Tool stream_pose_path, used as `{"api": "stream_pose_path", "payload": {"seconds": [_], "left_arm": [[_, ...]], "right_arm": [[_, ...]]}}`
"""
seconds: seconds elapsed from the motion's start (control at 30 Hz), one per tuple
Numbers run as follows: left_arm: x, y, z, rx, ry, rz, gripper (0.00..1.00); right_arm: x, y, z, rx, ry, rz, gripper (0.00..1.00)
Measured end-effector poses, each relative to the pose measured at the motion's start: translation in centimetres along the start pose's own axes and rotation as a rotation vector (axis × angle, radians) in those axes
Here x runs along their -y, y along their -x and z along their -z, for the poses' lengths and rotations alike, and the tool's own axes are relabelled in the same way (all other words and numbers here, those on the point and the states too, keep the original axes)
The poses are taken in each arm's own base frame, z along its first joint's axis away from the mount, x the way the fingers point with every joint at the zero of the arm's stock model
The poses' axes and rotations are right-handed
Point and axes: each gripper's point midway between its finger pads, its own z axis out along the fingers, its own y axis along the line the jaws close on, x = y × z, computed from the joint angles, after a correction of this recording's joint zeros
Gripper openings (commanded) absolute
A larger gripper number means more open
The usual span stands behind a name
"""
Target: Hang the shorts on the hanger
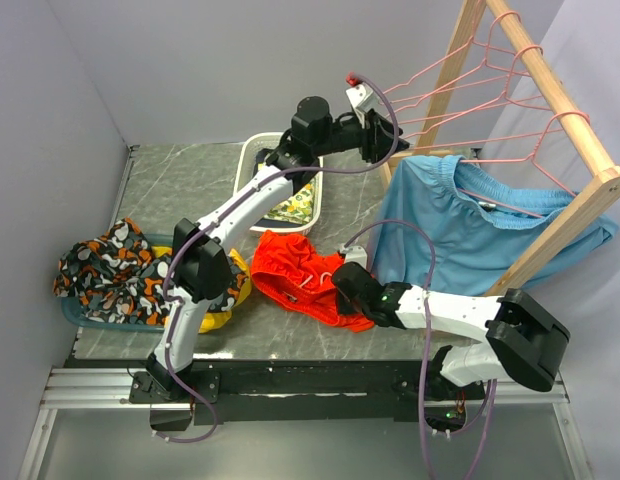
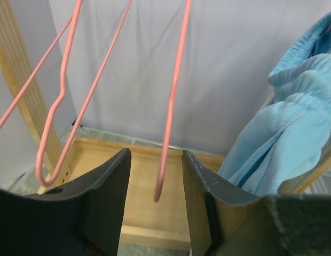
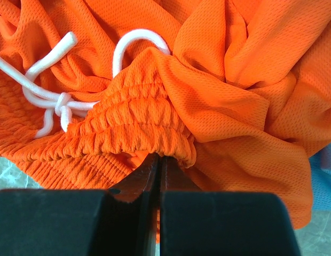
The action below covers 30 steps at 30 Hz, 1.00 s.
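The red-orange shorts (image 1: 300, 275) lie crumpled on the table's front middle. My right gripper (image 1: 348, 290) is shut on them, its tips (image 3: 159, 157) pinching the gathered elastic waistband (image 3: 128, 122), with the white drawstring (image 3: 48, 90) just left. My left gripper (image 1: 385, 135) is raised at the back by the wooden rack (image 1: 560, 90). It is open (image 2: 156, 153), with the lower end of a pink wire hanger (image 2: 168, 133) hanging between its fingers, not touching either. More pink hangers (image 1: 460, 90) hang on the rack.
Light blue shorts (image 1: 470, 230) hang on the rack at the right, also in the left wrist view (image 2: 293, 138). A white tray (image 1: 252, 160) stands at the back middle. A patterned cloth (image 1: 105, 265) and a yellow cloth (image 1: 230, 290) lie at the left.
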Motion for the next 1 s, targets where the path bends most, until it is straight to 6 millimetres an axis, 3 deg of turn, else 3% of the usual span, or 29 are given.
{"api": "stream_pose_path", "payload": {"seconds": [0.23, 0.43, 0.8, 1.0], "left_arm": [[1.2, 0.2, -1.0, 0.035, -0.040, -0.018, 0.48], [0.6, -2.3, -1.7, 0.011, -0.046, 0.003, 0.47], [0.1, -5.2, -1.6, 0.022, -0.044, 0.033, 0.29], [0.5, -3.6, -1.8, 0.083, -0.063, 0.000, 0.34]], "right_arm": [[-0.1, -0.1, 0.0, -0.006, 0.005, 0.005, 0.00], [-0.1, -0.3, -0.2, -0.014, 0.005, 0.006, 0.00], [0.1, -0.8, -0.7, -0.034, -0.006, 0.013, 0.00], [0.0, -0.8, -0.8, -0.037, -0.009, 0.017, 0.00]]}}
